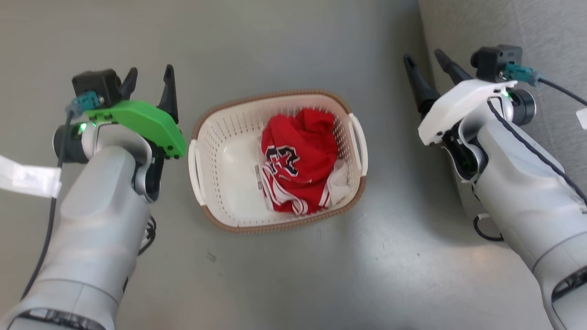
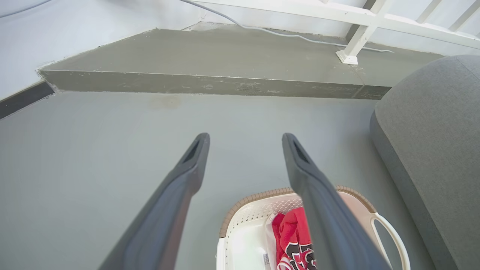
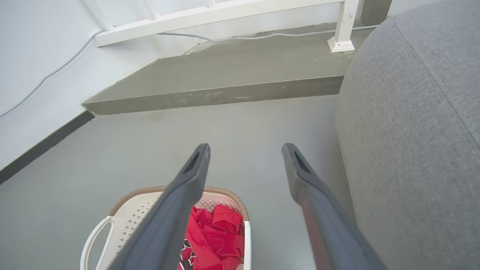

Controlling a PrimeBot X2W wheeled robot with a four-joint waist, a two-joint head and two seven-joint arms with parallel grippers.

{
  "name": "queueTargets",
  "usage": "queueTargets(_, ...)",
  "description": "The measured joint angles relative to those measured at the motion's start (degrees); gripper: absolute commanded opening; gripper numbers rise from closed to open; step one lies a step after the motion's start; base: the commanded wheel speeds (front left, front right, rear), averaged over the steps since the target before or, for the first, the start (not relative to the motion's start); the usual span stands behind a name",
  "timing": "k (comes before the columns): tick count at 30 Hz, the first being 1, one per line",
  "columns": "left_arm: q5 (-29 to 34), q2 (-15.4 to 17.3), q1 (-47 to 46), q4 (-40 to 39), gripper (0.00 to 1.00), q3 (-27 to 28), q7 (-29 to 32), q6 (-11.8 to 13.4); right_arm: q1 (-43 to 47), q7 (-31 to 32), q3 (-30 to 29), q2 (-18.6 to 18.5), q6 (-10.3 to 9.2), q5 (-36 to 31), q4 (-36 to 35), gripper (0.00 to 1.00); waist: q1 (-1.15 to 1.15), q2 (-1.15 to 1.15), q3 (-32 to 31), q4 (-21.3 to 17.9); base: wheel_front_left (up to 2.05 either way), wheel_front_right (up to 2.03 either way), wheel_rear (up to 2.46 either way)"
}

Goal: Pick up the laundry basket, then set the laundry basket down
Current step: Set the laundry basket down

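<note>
Laundry basket (image 1: 219,137) in the centre on grey floor (image 1: 284,279), red jersey (image 1: 298,160) inside, left gripper (image 1: 151,71) at left, fingers spread and empty, right gripper (image 1: 423,55) at upper right, likewise.

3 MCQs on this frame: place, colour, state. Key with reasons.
1. Where is the laundry basket? A on the grey floor between the left gripper and right gripper; B on a table; C on a shelf.
2. The garment in it is: A blue; B red; C yellow.
3. The grippers are: A both shut on the basket; B one open, one shut; C both open, empty.
Key: 1 A, floor all around it in the head view; 2 B, red cloth; 3 C, both spread apart in the wrist views.
</note>
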Motion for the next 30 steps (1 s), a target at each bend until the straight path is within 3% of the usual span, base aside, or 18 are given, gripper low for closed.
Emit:
queueTargets(13,6.1,2.4,10.4,-13.9,1.00,5.1,0.0,5.1,7.8,0.0,-5.3,-0.7,-4.64,-7.3,-12.1,1.00,0.00,0.00,-9.6,-0.7,0.00,0.00,0.00)
queueTargets(30,12.3,2.3,26.5,-28.6,1.00,8.7,0.0,7.1,20.7,0.0,-9.9,-1.9,-8.68,-15.1,-25.1,1.00,0.00,0.00,-21.1,-1.6,0.00,0.00,0.00)
